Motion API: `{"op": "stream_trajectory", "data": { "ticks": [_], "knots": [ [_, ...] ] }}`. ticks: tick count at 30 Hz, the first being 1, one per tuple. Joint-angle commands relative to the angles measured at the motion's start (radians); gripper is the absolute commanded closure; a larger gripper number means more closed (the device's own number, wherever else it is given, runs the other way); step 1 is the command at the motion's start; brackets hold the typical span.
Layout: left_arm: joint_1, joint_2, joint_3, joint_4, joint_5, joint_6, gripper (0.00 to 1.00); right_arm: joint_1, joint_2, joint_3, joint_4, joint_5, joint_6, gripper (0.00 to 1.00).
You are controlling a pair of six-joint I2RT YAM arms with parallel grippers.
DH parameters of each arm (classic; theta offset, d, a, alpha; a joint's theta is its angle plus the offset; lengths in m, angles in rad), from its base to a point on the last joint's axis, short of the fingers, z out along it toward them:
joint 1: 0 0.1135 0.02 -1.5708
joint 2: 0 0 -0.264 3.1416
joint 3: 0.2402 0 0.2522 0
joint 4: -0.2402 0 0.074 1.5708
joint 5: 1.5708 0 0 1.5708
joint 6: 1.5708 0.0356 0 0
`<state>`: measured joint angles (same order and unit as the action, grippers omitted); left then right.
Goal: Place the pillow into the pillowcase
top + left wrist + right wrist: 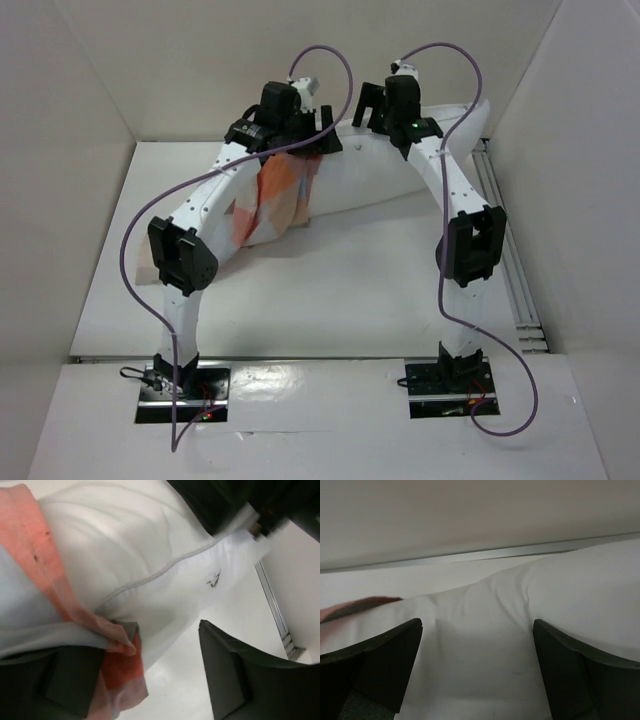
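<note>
Both arms reach from the near edge across the white table (330, 290) to its far side. Closest of the task's things is the thin checked pillowcase in orange, light blue, grey and tan (280, 205). It is bunched over the left end of the large, plump, plain white pillow (365, 180), which lies along the back wall with most of its length bare. I judge that only one end is in the case so far. The arms stand one at each end, seemingly so that one can tend the case's mouth while the other steadies the pillow.

The left gripper (152, 650) is released, its jaws wide apart and grasping nothing. The case's crumpled hem lies against one finger (65, 685), with the pillow's seamed edge and dark specks (212, 580) just beyond. Farther back, the right gripper (477, 630) is spread wide astride the pillow's white bulk, clamping nothing. I cannot tell whether its fingers touch the pillow.
</note>
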<state>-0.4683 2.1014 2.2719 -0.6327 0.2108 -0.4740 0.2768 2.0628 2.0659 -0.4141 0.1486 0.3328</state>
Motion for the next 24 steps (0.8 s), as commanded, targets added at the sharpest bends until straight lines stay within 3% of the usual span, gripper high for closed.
{"op": "stream_trajectory", "data": {
  "ticks": [1, 6, 10, 15, 18, 24],
  "knots": [
    [0.043, -0.065, 0.019, 0.096, -0.013, 0.023, 0.10, 0.010, -0.126, 0.015, 0.053, -0.028, -0.060, 0.00],
    [0.077, -0.167, -0.140, 0.219, -0.070, 0.023, 0.08, 0.010, -0.346, -0.243, 0.169, 0.046, -0.092, 0.00],
    [0.097, -0.078, -0.048, 0.166, -0.044, 0.023, 0.11, 0.032, -0.496, -0.453, 0.159, 0.169, -0.092, 0.00],
    [0.097, -0.011, -0.022, 0.165, -0.002, -0.002, 0.14, 0.045, -0.690, -0.710, 0.201, 0.201, -0.083, 0.00],
    [0.097, 0.016, -0.022, 0.174, -0.002, -0.023, 0.14, 0.033, -0.641, -0.724, 0.137, 0.189, -0.074, 0.00],
    [0.097, 0.016, -0.046, 0.194, -0.002, -0.023, 0.14, -0.056, -0.430, -0.664, 0.188, 0.043, -0.008, 0.00]
  ]
}}
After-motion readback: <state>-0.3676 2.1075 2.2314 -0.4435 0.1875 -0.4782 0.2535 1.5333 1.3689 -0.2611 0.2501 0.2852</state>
